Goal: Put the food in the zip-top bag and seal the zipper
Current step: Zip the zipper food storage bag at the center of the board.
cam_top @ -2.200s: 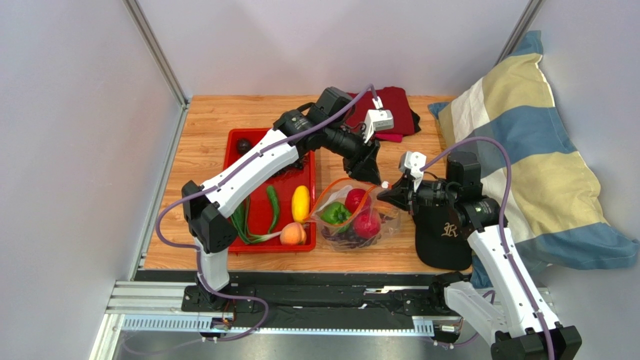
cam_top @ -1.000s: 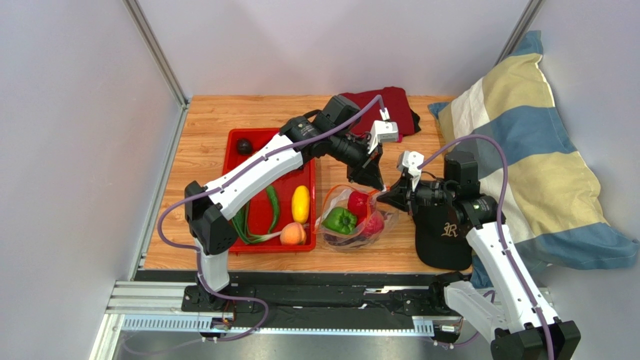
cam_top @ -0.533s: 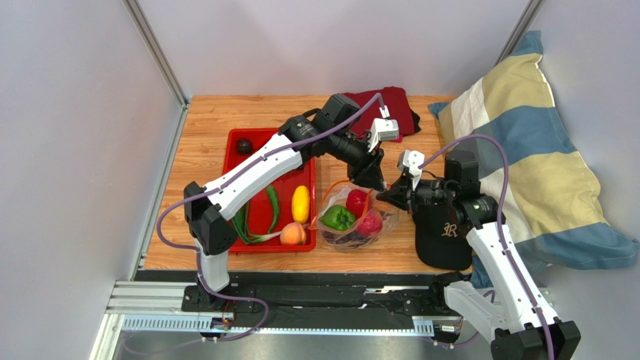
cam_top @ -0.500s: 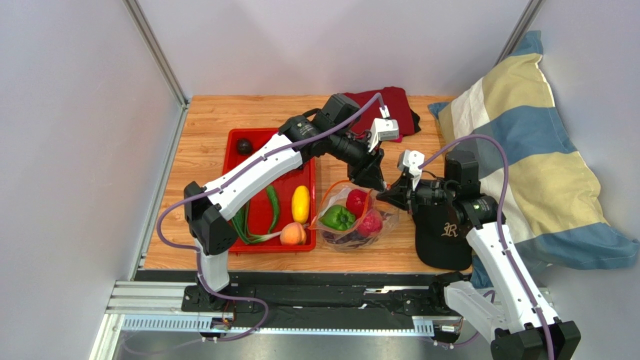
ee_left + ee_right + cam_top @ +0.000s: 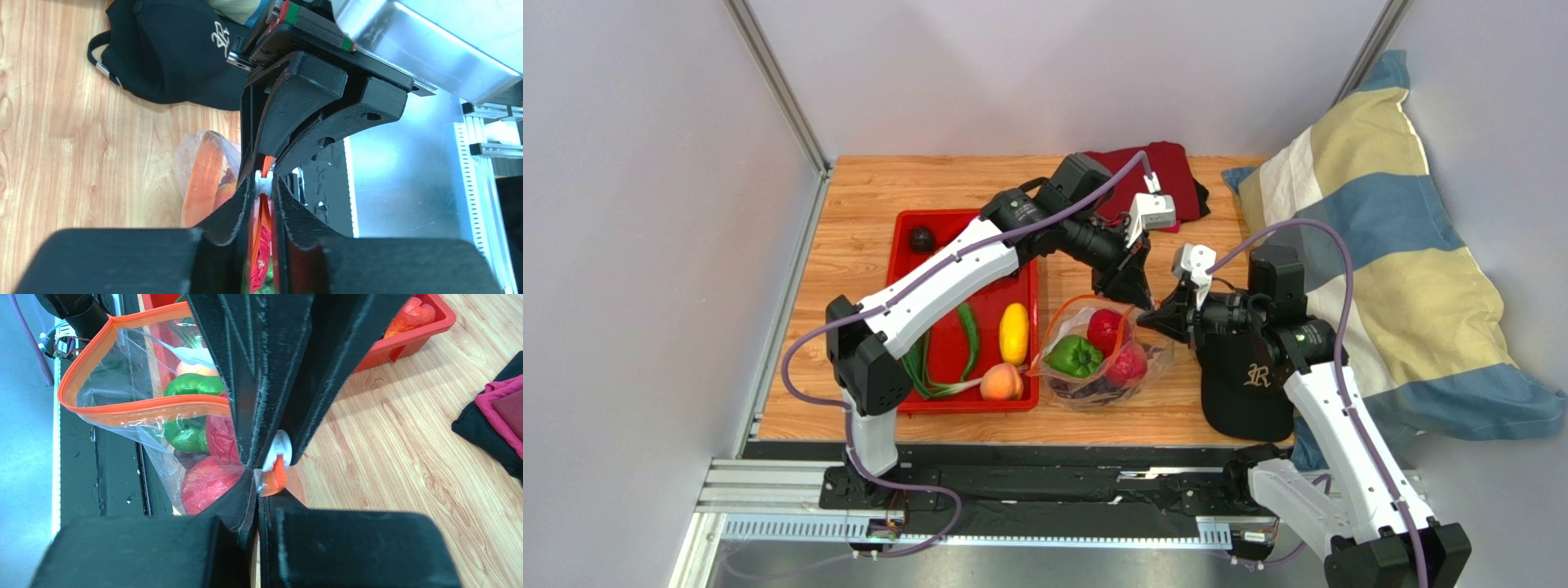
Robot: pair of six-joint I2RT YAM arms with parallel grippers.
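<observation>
The zip-top bag [image 5: 1155, 357] lies beside the red tray with its mouth open. It holds a green pepper [image 5: 1074, 355], red fruits [image 5: 1124, 366] and dark grapes. The orange zipper [image 5: 153, 407] rims the mouth. My right gripper [image 5: 1152, 321] [image 5: 261, 484] is shut on the zipper's orange end at the bag's right corner. My left gripper [image 5: 1133, 294] [image 5: 264, 179] comes in from behind, shut on the zipper's white slider [image 5: 263, 181], right against the right gripper's tips. A yellow lemon [image 5: 1014, 331], a peach [image 5: 1001, 384], a green pod [image 5: 967, 343] and a dark fruit [image 5: 922, 238] lie in the tray.
The red tray [image 5: 906, 227] sits left of the bag. A black cap [image 5: 1247, 382] lies under the right arm, dark red cloths [image 5: 1163, 178] lie at the back, and a striped pillow [image 5: 1382, 245] is on the right. Grey walls enclose the table.
The left gripper has shifted slightly at the bag's right corner and now sits on the slider. The bag has settled a little. The right arm has stayed put.
</observation>
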